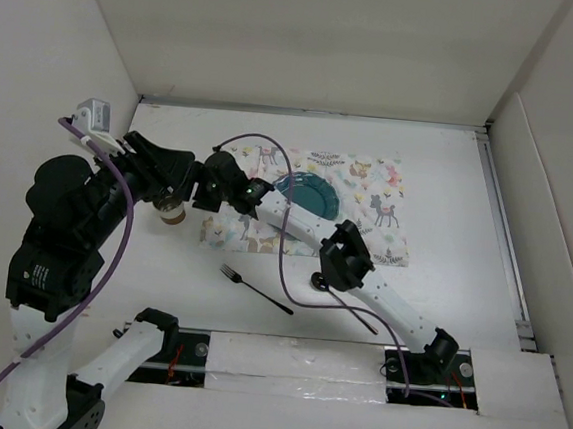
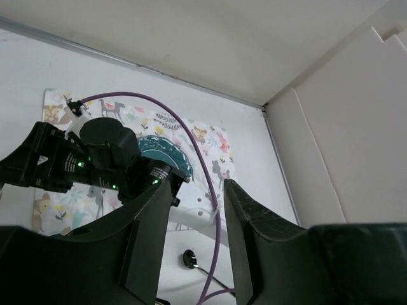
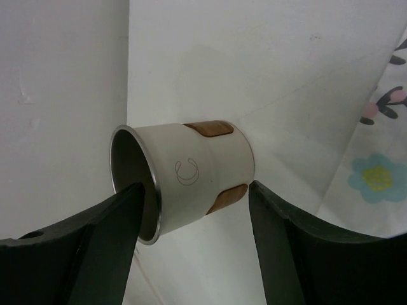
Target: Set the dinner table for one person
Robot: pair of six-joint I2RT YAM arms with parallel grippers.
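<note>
Black fingers [image 3: 95, 248] of the right gripper [image 3: 196, 190] are spread wide on both sides of a cup [image 3: 191, 168], and it is not gripped. The cup is stood upright on the dinner table [image 1: 449, 189], just beside the mat [image 1: 387, 208], likely set there for a drink. Nothing is seen inside it. The left gripper [image 2: 198, 190] is held open and empty too. A green plate [image 1: 309, 188] is laid on the mat, with nothing seen on it.

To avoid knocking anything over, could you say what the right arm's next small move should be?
Probably draw the right gripper straight back off the cup: it stands open around the cup, which sits upright on the dinner table beside the placemat.
</note>
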